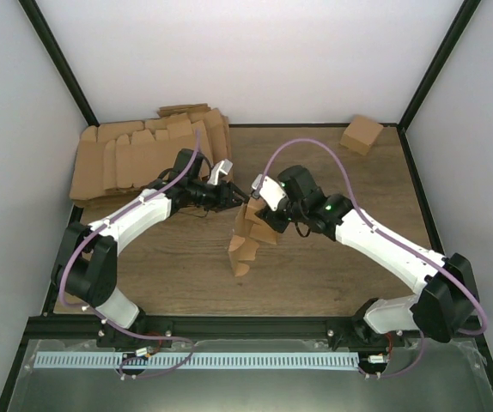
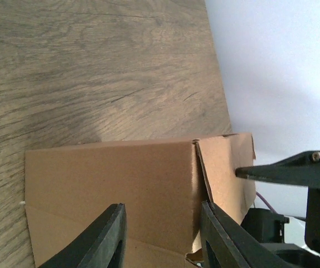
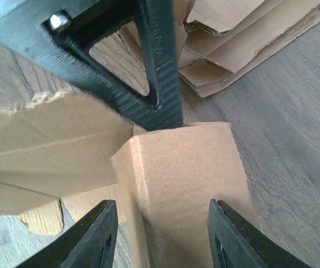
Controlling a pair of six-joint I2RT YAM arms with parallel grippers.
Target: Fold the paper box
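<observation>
The left pincer has its jaws partly open, and the paper box's folded edge lies between its fingers. The right pincer is partly open as well, straddling a folded corner of the box. The box stands mid-desk, between the two arms. Flat cardboard lies far left and a small folded box far right.

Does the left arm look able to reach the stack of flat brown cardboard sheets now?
Likely yes: the stack of flat brown cardboard sheets lies beside its forearm, nothing between; the left tool is at the half-folded cardboard box.
</observation>
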